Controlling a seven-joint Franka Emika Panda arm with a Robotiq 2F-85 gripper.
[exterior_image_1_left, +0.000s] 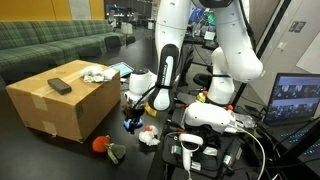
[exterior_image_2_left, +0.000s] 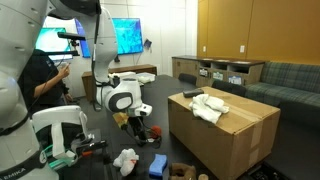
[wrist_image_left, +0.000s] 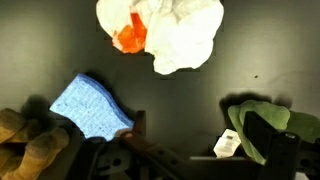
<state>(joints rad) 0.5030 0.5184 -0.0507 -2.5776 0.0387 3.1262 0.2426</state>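
I see a big cardboard box (exterior_image_1_left: 60, 108). On top of the box lies a small black thing (exterior_image_1_left: 60, 85). Near it, also on the box top, is a heap of white cloths (exterior_image_1_left: 97, 73). Behind the box stands a long green sofa (exterior_image_1_left: 50, 45). In an exterior view, far from the box, a blue screen (exterior_image_2_left: 127, 37) glows. A person (exterior_image_2_left: 45, 78) sits near that screen.

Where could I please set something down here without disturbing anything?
The brown cardboard box has bare top beyond its white crumpled cloth. In the wrist view, dark surface lies free between the white-and-orange wad, blue sponge and green plush. Close around the gripper it is crowded.
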